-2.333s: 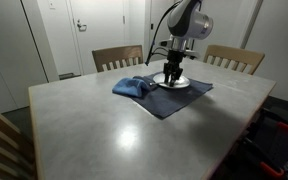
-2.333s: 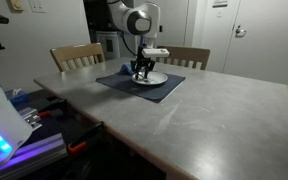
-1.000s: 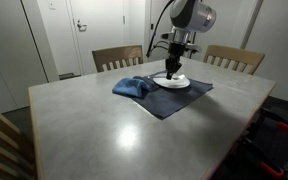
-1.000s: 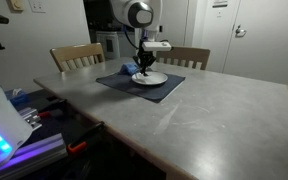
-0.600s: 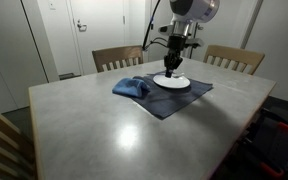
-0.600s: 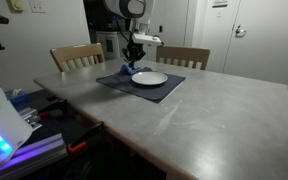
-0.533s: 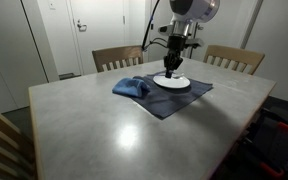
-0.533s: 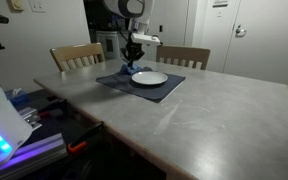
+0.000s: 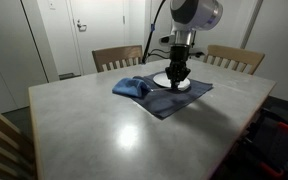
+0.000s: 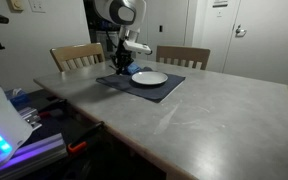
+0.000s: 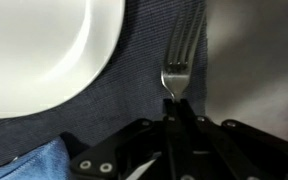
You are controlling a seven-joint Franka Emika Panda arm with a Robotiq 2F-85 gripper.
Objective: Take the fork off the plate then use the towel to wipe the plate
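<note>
In the wrist view my gripper (image 11: 172, 106) is shut on the handle of the silver fork (image 11: 180, 52). The fork's tines point away from me, over the edge of the dark navy mat (image 11: 124, 100). The white plate (image 11: 44, 50) lies apart at the upper left with nothing on it. A corner of the blue towel (image 11: 32, 165) shows at the lower left. In both exterior views the gripper (image 9: 176, 76) (image 10: 121, 66) hangs low beside the plate (image 9: 187, 84) (image 10: 150, 77), and the lumpy towel (image 9: 131, 87) rests at the mat's end.
The mat (image 9: 169, 100) (image 10: 149, 88) lies on a large grey table (image 9: 104, 125) (image 10: 204, 110). Wooden chairs (image 9: 117, 58) (image 9: 234, 59) stand along the far side. Electronics with cables (image 10: 24, 125) sit near one table edge.
The gripper has risen off the plate with the fork in it and moved sideways, off the plate and over the mat's edge. The plate now lies bare.
</note>
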